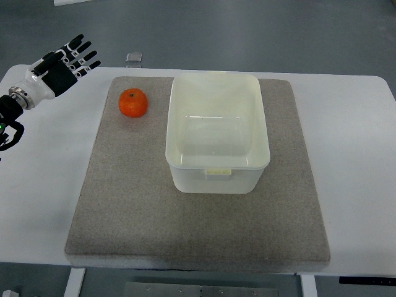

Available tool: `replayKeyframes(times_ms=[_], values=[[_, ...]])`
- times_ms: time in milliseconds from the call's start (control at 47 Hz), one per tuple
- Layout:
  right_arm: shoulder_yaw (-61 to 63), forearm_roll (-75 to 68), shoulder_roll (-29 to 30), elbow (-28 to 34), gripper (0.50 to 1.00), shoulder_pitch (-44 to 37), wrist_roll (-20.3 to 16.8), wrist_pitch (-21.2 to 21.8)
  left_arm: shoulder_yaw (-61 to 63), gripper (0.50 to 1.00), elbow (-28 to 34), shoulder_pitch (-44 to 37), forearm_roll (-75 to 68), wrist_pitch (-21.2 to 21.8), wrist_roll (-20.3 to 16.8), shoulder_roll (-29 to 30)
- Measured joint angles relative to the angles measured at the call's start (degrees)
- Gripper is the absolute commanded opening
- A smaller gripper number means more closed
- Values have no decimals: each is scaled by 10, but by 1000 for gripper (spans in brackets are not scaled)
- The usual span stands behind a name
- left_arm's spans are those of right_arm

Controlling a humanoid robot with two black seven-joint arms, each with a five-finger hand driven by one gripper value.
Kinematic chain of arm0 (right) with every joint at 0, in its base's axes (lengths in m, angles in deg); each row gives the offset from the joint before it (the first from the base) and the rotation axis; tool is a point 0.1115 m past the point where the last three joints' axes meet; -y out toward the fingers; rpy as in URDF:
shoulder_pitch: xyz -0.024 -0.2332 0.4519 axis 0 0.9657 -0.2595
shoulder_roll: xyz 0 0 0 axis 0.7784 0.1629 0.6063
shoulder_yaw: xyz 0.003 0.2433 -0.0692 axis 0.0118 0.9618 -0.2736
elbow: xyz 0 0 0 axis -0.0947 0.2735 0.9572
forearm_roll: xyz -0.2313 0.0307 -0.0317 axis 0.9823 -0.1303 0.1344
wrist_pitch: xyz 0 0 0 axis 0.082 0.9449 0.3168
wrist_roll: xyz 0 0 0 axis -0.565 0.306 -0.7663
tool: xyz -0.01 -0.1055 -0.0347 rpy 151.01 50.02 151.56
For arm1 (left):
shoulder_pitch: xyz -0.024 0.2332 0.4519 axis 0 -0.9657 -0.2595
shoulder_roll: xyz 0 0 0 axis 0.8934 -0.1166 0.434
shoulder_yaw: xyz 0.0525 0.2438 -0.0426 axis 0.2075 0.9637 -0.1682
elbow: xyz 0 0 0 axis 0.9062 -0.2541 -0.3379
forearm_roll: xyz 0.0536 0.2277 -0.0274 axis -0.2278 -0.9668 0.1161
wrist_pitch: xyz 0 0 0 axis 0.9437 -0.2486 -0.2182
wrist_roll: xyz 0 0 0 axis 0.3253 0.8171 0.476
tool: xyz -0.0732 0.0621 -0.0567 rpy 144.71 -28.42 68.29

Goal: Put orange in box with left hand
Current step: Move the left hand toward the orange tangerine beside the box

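An orange rests on the grey mat, near its far left corner. Just right of it stands a pale translucent box with nothing inside. My left hand hovers over the table's far left corner, well left of the orange, fingers spread and holding nothing. Its arm enters from the left edge. The right arm does not show.
The mat lies on a white table. A small clear square object sits at the table's far edge, behind the orange. Grey floor lies beyond the table.
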Motion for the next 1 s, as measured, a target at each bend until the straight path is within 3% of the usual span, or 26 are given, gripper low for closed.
replayKeyframes(times_ms=[574,723,830,1000], values=[[0,0,0,0,932,0,0,0,-2,994,-4,17,-4,0,0,-1],[0,0,0,0,932,0,0,0,3,994,-4,20,-60,0,-7,6],[0,0,0,0,932,0,0,0,4,994,-6,30,-157,0,-31,19],[0,0,0,0,932,0,0,0,3,994,-8,38,-291,0,-109,29]])
